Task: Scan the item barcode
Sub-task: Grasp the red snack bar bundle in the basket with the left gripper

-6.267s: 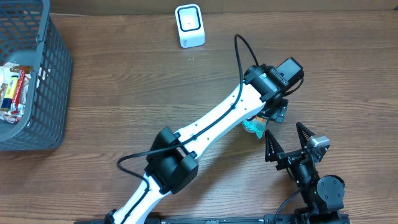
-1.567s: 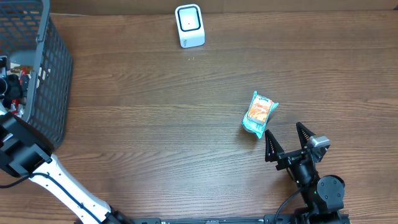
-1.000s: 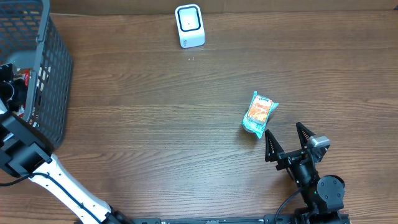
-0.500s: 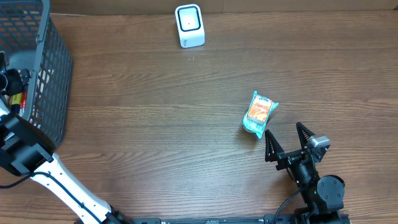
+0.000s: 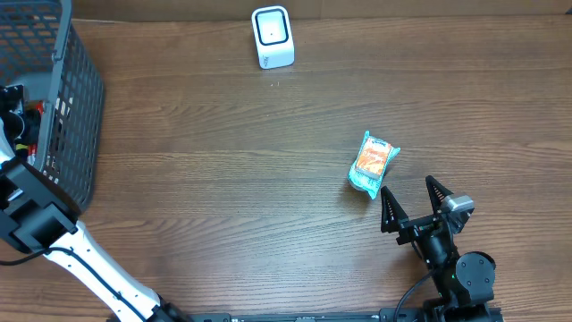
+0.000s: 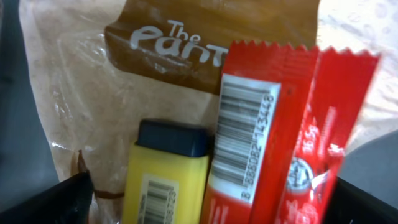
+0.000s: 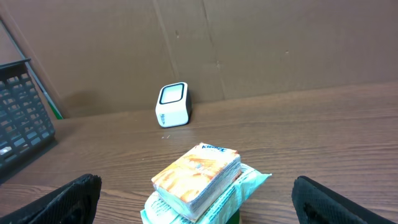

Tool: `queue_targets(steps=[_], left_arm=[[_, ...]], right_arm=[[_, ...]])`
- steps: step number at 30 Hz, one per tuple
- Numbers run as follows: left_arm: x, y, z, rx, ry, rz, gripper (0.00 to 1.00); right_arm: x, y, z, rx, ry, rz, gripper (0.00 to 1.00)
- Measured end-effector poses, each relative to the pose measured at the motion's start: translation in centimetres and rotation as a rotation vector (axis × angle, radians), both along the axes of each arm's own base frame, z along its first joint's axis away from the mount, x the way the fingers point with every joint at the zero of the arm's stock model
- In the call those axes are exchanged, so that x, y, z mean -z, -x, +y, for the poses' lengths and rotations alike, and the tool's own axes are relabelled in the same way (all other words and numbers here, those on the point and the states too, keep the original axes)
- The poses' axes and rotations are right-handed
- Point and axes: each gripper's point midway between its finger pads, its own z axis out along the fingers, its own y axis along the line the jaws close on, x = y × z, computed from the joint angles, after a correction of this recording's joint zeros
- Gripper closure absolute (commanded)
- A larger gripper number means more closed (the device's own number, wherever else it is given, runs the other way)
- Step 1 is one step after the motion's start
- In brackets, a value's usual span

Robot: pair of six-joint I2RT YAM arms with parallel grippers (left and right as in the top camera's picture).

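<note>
Left gripper (image 6: 211, 205): jaws wide apart, holding nothing, down inside the plastic basket (image 5: 63, 134) | right beneath it: red sachet (image 6: 280, 137), barcode up, beside a yellow box (image 6: 165, 180) on a clear bag (image 6: 186, 56) | Right gripper (image 5: 409, 192): fully spread, empty | tissue pack (image 5: 372, 165) just ahead of it, scanner (image 5: 272, 37) far beyond.

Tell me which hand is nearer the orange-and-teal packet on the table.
Right. The right hand sits open just short of the packet, not touching it; the left hand is far off, inside the basket.
</note>
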Motion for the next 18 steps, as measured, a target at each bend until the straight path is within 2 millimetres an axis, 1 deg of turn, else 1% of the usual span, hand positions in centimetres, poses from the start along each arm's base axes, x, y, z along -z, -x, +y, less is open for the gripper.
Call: queue_targets(steps=[1, 2, 3, 4, 5, 8, 9, 11, 12, 13, 14, 16, 18], left_arm=[[0.06, 0.0, -0.02, 0.001, -0.001, -0.006, 0.02], [0.06, 0.02, -0.06, 0.001, -0.003, -0.01, 0.1], [0.12, 0.07, -0.17, 0.004, -0.002, -0.012, 0.22], [0.14, 0.13, -0.24, 0.007, -0.002, -0.012, 0.3], [0.17, 0.24, -0.32, 0.011, -0.002, -0.008, 0.42], [0.21, 0.42, -0.47, 0.016, 0.001, -0.002, 0.71], [0.24, 0.51, -0.53, 0.017, 0.003, 0.001, 0.75], [0.13, 0.56, -0.59, 0.023, 0.003, 0.003, 0.79], [0.08, 0.58, -0.65, 0.027, 0.004, 0.003, 0.84], [0.01, 0.57, -0.71, 0.029, 0.006, 0.002, 0.93], [-0.03, 0.56, -0.81, 0.031, 0.011, 0.0, 0.96], [-0.57, 0.5, -0.98, 0.04, 0.018, -0.013, 0.96], [-0.67, 0.52, -0.99, 0.037, 0.031, -0.025, 0.96]], right_arm=[[0.0, 0.0, -0.01, 0.0, 0.0, 0.0, 0.0], [0.0, 0.0, 0.0, 0.0, 0.0, 0.0, 0.0], [0.0, 0.0, 0.0, 0.0, 0.0, 0.0, 0.0], [0.01, 0.0, -0.02, 0.001, 0.0, 0.0, 0.0], [0.0, 0.0, 0.0, 0.0, 0.0, 0.0, 0.0], [0.0, 0.0, 0.0, 0.0, 0.0, 0.0, 0.0], [0.01, 0.0, 0.0, 0.0, 0.0, 0.0, 0.0], [0.0, 0.0, 0.01, 0.0, 0.0, 0.0, 0.0], [0.0, 0.0, 0.0, 0.0, 0.0, 0.0, 0.0], [0.01, 0.0, 0.0, 0.0, 0.0, 0.0, 0.0], [0.0, 0.0, 0.0, 0.0, 0.0, 0.0, 0.0], [0.0, 0.0, 0.0, 0.0, 0.0, 0.0, 0.0], [0.0, 0.0, 0.0, 0.0, 0.0, 0.0, 0.0]])
